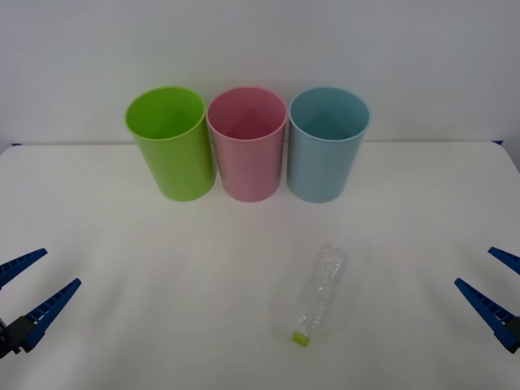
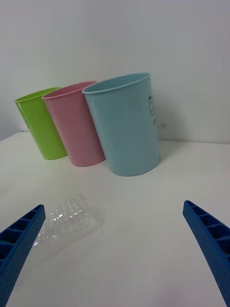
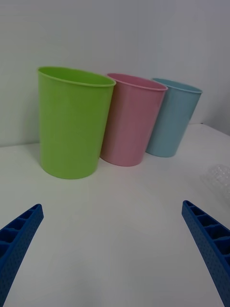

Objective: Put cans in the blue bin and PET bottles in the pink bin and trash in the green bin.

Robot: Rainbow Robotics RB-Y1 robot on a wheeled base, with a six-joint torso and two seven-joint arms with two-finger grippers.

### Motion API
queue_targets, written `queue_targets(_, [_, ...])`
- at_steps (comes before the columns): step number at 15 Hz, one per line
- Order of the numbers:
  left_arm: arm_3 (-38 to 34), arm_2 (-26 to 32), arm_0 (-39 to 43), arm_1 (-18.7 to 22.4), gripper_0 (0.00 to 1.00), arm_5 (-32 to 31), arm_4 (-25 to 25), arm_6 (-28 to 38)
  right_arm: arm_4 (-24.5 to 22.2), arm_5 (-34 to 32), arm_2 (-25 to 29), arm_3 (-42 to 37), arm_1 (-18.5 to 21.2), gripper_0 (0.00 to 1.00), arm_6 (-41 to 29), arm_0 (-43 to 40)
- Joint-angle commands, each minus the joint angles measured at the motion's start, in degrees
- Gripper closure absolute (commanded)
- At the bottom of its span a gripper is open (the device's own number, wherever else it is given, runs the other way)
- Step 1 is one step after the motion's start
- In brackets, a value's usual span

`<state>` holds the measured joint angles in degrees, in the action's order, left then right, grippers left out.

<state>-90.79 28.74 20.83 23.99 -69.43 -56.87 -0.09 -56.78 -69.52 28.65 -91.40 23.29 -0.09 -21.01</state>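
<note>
White table (image 1: 122, 325), three bins upright in a row at the back: green bin (image 1: 171, 146) on the robot's left, pink bin (image 1: 248, 146) in the middle, blue bin (image 1: 327, 146) on the right, neighbours touching or nearly so. Dark print on the blue bin's side is cut off by its curve in the right wrist view; unreadable.

PET bottle (image 1: 318, 292) lies on its side in front of the bins, well apart from them, lime-green cap toward the robot, base toward the blue bin. The left wrist view catches only its clear edge.

Left gripper (image 1: 32, 280) raised over the near left table edge, fingers spread wide, holding nothing. Right gripper (image 1: 494, 284) at the near right edge, partly cut off, fingers likewise wide apart and empty. The bottle lies between them, nearer the right one, touching neither.
</note>
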Motion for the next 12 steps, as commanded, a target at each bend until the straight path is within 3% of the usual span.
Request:
queue_targets(1, [0.0, 0.0, 0.0, 0.0, 0.00, 0.0, 0.0, 0.0, 0.0, 0.0, 0.0, 0.0, 0.0, 0.00, 0.0, 0.0])
queue_targets(12, [0.0, 0.0, 0.0, 0.0, 0.00, 0.0, 0.0, 0.0, 0.0, 0.0, 0.0, 0.0, 0.0, 0.00, 0.0, 0.0])
